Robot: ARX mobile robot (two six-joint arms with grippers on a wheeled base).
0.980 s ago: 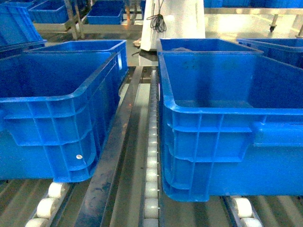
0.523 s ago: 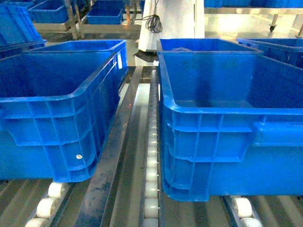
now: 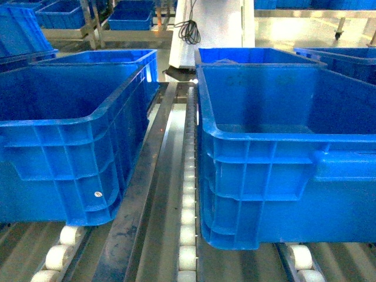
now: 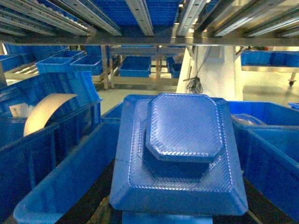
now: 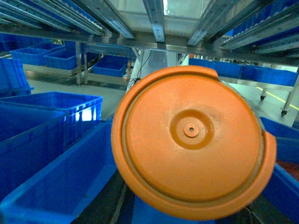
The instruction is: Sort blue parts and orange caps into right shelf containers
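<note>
A blue part (image 4: 180,149), a square textured block with a raised octagonal top, fills the left wrist view; my left gripper is shut on it from below, its fingers hidden under the part. A round orange cap (image 5: 191,140) fills the right wrist view, with my right gripper shut on it and its fingers hidden behind the cap. In the head view two deep blue shelf containers stand side by side, the left one (image 3: 59,122) and the right one (image 3: 282,136). No parts show inside either. Neither gripper shows in the head view.
A roller track (image 3: 188,194) and a metal rail (image 3: 147,176) run between the two containers. More blue crates (image 3: 258,56) stand behind them. A white column with a black cable (image 3: 188,29) rises at the back. Shelf rails (image 4: 140,9) pass close overhead.
The containers stay where they were. The white column and its cable at the back shift slightly in the view.
</note>
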